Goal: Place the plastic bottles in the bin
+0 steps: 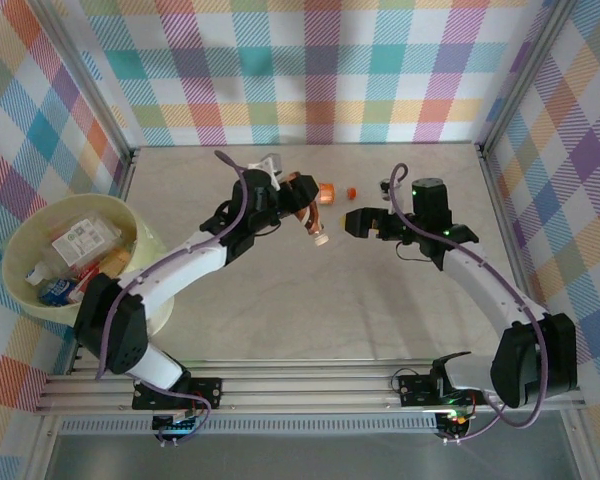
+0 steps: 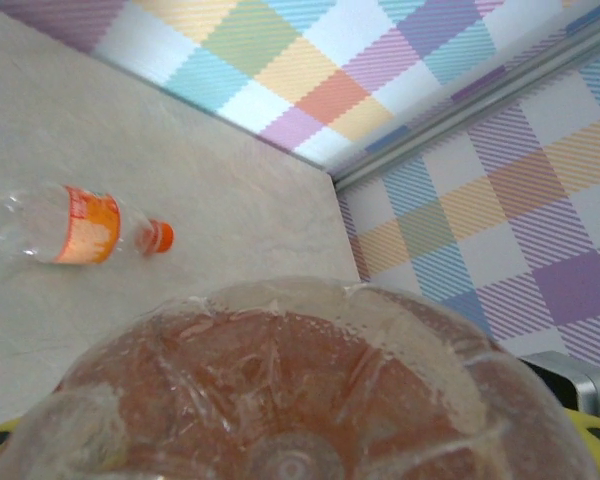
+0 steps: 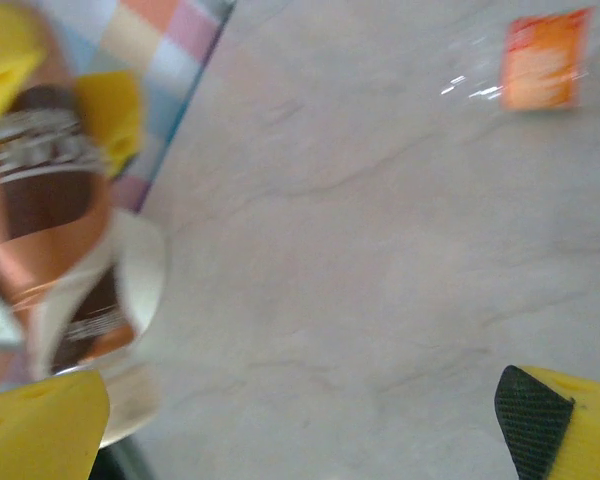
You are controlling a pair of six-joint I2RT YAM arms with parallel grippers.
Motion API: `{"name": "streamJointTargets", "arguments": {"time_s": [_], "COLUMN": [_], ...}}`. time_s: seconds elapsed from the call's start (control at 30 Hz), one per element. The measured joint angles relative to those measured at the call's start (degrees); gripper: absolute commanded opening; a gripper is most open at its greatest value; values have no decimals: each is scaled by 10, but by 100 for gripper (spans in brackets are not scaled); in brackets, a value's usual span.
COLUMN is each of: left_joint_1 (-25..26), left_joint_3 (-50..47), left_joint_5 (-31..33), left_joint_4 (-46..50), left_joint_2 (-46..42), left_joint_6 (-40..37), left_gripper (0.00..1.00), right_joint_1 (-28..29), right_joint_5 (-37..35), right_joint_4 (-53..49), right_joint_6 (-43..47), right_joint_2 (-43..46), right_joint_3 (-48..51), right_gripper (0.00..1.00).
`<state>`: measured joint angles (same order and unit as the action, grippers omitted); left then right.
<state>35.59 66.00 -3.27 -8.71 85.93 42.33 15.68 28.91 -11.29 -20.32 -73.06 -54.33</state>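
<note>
At the table's (image 1: 280, 310) far edge our left gripper (image 1: 305, 207) clamped a bottle (image 1: 314, 224), cap nearward; its wrist view showed the base. Our right gripper (image 1: 352, 222) gaped.

The left arm (image 1: 185, 265) stretches away from the bin (image 1: 20, 232), elbow bent, and the left gripper (image 1: 304, 204) is clamped on a brown-labelled bottle (image 1: 317, 226). Farther from the bin, the right arm (image 1: 485, 285) folds inward; the right gripper (image 1: 349, 222) faces the left one, fingers spread, empty
</note>
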Motion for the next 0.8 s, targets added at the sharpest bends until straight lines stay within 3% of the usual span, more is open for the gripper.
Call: {"name": "streamJointTargets", "arguments": {"time_s": [0.17,0.37,0.8], "left_joint_1": [0,0,0], "left_joint_3": [-2,20,183], "left_joint_5": [60,125,301], "left_joint_4": [80,210,496], "left_joint_2": [-64,-143,-299], "left_joint_6": [-40,-92,-239], "left_gripper": [54,54,54], "right_joint_1": [0,0,0], "right_joint_5": [-111,-189,-220], "right_joint_4": [4,8,29], "right_joint_6": [-16,-34,-50], "right_joint_2": [5,-2,-15], "right_joint_3": [6,7,-21], "right_gripper": [100,100,100]}}
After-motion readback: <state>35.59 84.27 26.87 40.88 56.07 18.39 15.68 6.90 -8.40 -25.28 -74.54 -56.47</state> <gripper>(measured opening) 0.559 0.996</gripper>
